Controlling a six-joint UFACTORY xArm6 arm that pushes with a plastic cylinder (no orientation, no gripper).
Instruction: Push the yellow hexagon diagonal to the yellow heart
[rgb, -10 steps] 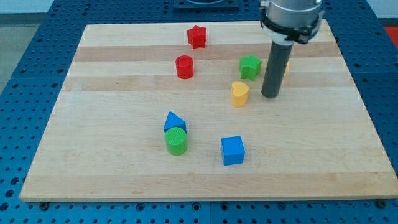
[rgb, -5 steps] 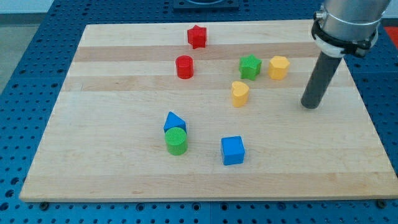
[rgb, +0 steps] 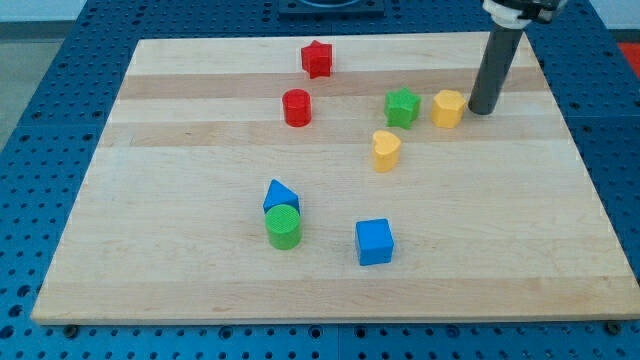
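Note:
The yellow hexagon (rgb: 448, 108) sits in the upper right part of the wooden board (rgb: 180, 200), just right of a green star (rgb: 402, 107). The yellow heart (rgb: 386, 150) lies below and to the left of the hexagon. My tip (rgb: 481, 110) is down at the board just to the right of the yellow hexagon, very close to it or touching it. The dark rod rises from there out of the view's top.
A red star (rgb: 317, 59) and a red cylinder (rgb: 296, 107) lie at the upper middle. A blue triangle (rgb: 280, 195) touches a green cylinder (rgb: 283, 227) at the lower middle, with a blue cube (rgb: 374, 241) to their right.
My tip swung from just right of the heart out to the right, then up to the hexagon's right side. No block has visibly moved.

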